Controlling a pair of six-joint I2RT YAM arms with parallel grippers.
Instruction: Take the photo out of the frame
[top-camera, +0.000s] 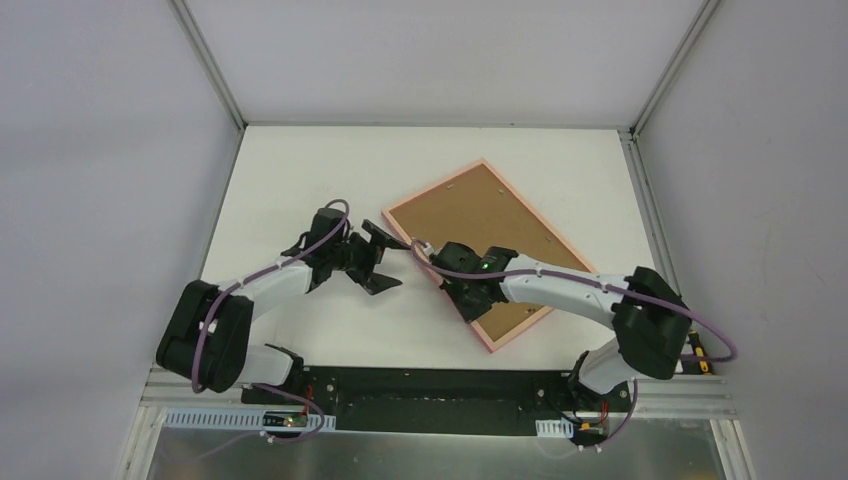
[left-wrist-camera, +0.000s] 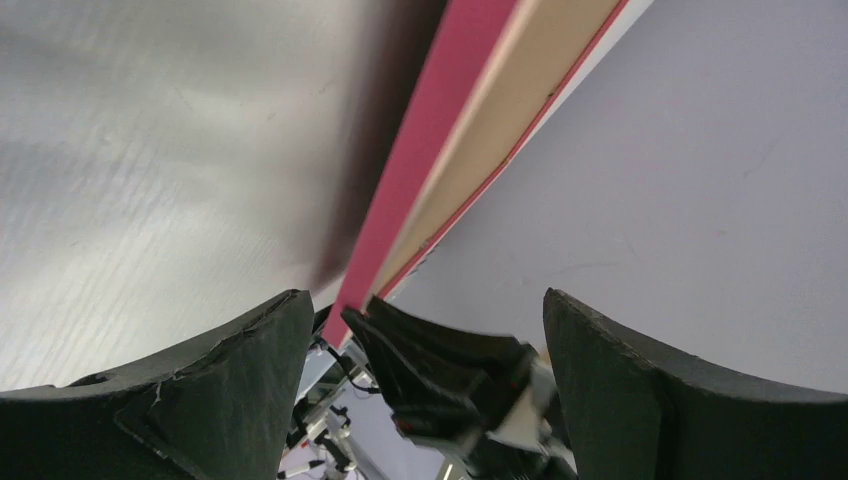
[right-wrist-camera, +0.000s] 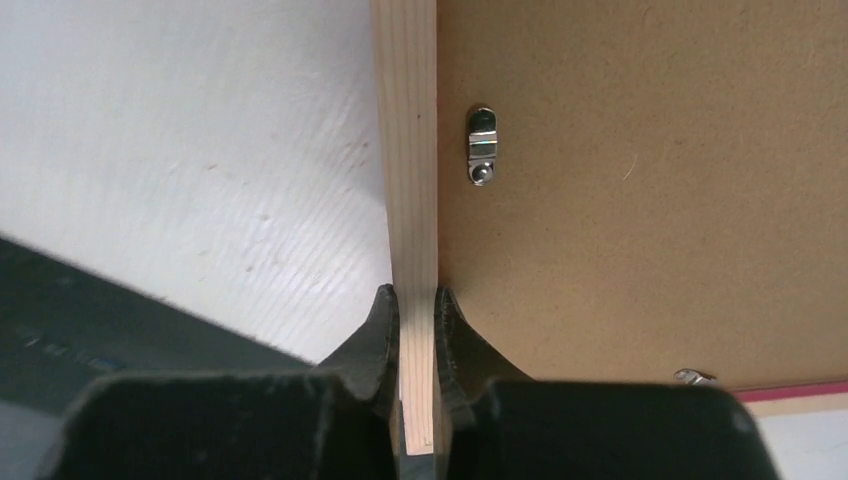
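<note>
The pink frame (top-camera: 560, 238) lies face down and askew on the white table, with its brown back board (top-camera: 480, 215) facing up. My right gripper (top-camera: 462, 295) is shut on the frame's near left rail. In the right wrist view (right-wrist-camera: 417, 300) its fingers pinch the bare wood rail (right-wrist-camera: 405, 150) beside the board (right-wrist-camera: 650, 200), and a metal tab (right-wrist-camera: 481, 146) shows. My left gripper (top-camera: 390, 260) is open and empty just left of the frame's left corner. In the left wrist view (left-wrist-camera: 422, 300) it faces the pink edge (left-wrist-camera: 420, 150). The photo's picture side is hidden.
The white table (top-camera: 300, 190) is walled by grey panels on the left, right and back. A second metal tab (right-wrist-camera: 695, 377) sits near the frame's pink end rail. The right gripper (left-wrist-camera: 450, 370) shows between my left fingers. The black base rail (top-camera: 430, 385) runs along the near edge.
</note>
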